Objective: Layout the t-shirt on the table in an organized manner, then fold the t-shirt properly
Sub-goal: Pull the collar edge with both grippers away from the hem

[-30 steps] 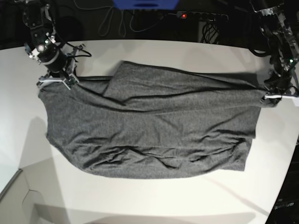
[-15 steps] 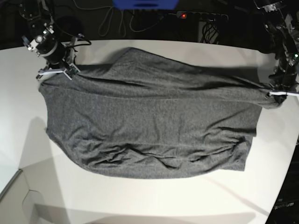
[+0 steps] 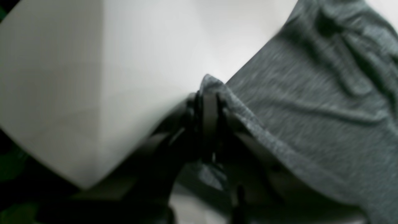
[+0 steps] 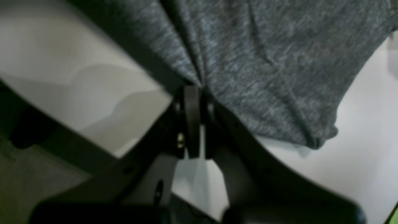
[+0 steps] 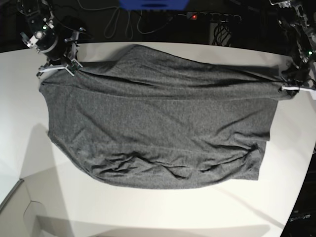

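The dark grey heathered t-shirt [image 5: 158, 118] lies spread across the white table [image 5: 148, 212], its far edge stretched between both arms. In the base view my right gripper [image 5: 55, 69] is shut on the t-shirt's far left corner. At the far right corner my left gripper [image 5: 295, 89] is shut on the cloth too. The left wrist view shows the fingers [image 3: 209, 109] pinching a fold of t-shirt [image 3: 311, 102] over the table [image 3: 124, 62]. In the right wrist view the fingers [image 4: 192, 105] pinch bunched t-shirt [image 4: 264, 62].
Cables and a power strip [image 5: 212, 17] with a red light run behind the table's far edge. A blue object [image 5: 153, 4] sits at the top middle. The table's curved edge [image 5: 296, 197] drops off at the right, and a grey floor patch [image 5: 10, 197] shows bottom left.
Both grippers have drawn the t-shirt's far edge toward the table's back. The folded-over flap near the left is still folded over, and the top edge now reaches further back.
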You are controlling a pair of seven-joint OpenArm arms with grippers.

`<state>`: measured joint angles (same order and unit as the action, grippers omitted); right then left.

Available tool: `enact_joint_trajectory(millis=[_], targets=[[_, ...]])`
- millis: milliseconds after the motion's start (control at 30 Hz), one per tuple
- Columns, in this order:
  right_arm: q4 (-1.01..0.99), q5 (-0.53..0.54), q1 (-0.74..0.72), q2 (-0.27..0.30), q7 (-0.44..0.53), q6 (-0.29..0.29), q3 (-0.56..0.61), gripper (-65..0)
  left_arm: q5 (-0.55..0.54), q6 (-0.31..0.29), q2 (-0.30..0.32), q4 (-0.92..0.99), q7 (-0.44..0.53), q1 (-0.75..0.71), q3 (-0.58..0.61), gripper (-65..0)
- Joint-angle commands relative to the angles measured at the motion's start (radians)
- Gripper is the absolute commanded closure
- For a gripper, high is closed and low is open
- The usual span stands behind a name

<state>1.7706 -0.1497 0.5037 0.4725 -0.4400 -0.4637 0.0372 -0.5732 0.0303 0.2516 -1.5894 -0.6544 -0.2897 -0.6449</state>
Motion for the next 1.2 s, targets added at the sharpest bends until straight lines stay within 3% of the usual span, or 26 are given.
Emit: enact_joint_trajectory(millis=[0,367,600,833,1167], targets=[[0.013,-0.004,0.005,0.01,-0.006,0.003,-0.009,0.0,0.005,0.001,0.018,-0.015,0.029,-0.004,-0.008,-0.2],[0.031,-0.004,0.029,-0.008,-0.006,0.003,-0.004,0.0,0.006,0.0,0.025,0.059,0.038,-0.087,-0.008,-0.2],[0.097,-0.004,0.063,-0.014,-0.006,0.003,-0.001,0.0,0.0,0.0,0.019,0.068,0.038,-0.076,-0.083,-0.2],[0.09,-0.004,0.065,-0.01,-0.006,0.003,0.002,0.0,-0.003,0.0,0.048,0.067,0.038,-0.05,-0.088,-0.2],[0.091,-0.004,0.102,-0.014,-0.009,0.003,0.0,0.0,-0.005,0.0,0.041,0.07,0.038,-0.049,-0.088,-0.2]])
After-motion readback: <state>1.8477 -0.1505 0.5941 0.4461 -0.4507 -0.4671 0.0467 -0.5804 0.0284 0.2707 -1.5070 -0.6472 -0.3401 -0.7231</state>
